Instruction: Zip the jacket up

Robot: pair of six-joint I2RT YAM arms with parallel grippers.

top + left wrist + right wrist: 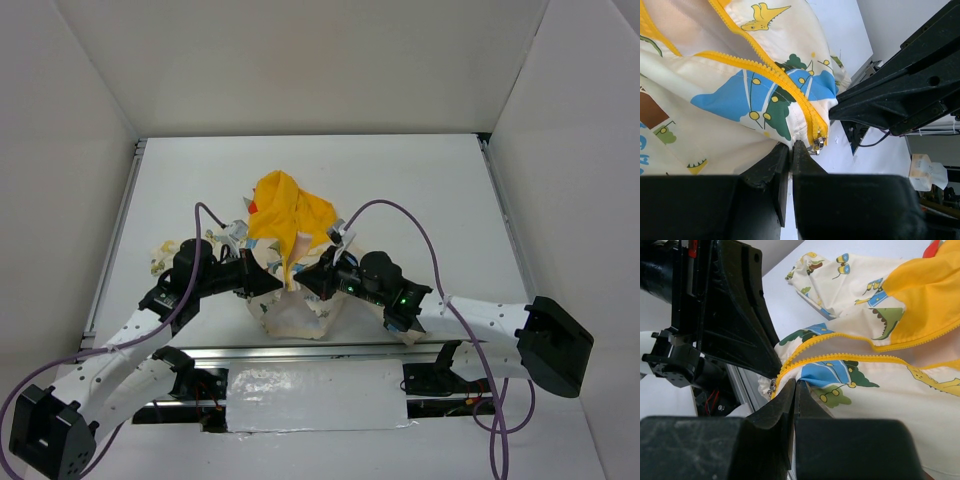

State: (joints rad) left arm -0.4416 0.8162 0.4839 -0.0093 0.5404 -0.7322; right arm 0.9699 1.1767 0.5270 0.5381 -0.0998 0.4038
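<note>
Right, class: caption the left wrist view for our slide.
Left gripper pinching the jacket hem just beside the zipper slider.

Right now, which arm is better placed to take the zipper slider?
Probably left: the zipper slider hangs beside the left pincer, while the right pincer pinches the jacket, steadying it.

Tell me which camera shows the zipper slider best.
Left wrist: the metal slider sits sharp at the end of the yellow zipper, just beside the left hand. The right wrist view shows only a sliver of it at the hem. The top view hides it among the arms.
</note>
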